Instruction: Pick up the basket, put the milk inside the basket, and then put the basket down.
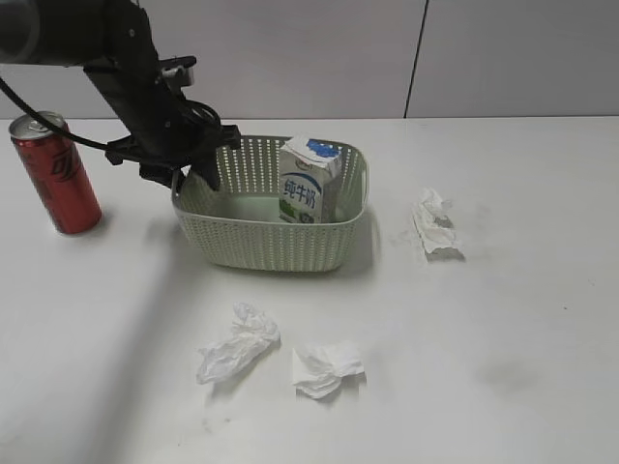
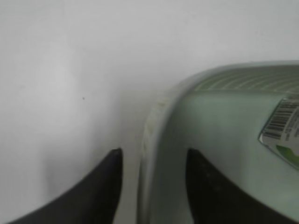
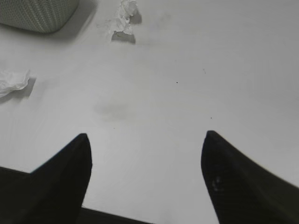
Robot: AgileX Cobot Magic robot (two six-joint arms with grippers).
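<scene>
The pale green basket [image 1: 271,246] stands on the white table with the milk [image 1: 308,184] upright inside it, at its right end. My left gripper [image 1: 193,177] straddles the basket's left rim, one finger inside and one outside. In the left wrist view the rim [image 2: 148,126] runs between the fingers of the left gripper [image 2: 154,151] with a gap on each side, so it is open. The milk's barcode side [image 2: 285,128] shows at the right. My right gripper [image 3: 145,136] is open and empty over bare table. It is outside the exterior view.
A red soda can [image 1: 56,174] stands left of the basket, close to my left arm. Crumpled tissues lie in front of the basket [image 1: 237,340] [image 1: 327,369] and to its right [image 1: 435,224]. The right wrist view shows the basket's corner [image 3: 37,14] and a tissue [image 3: 122,16].
</scene>
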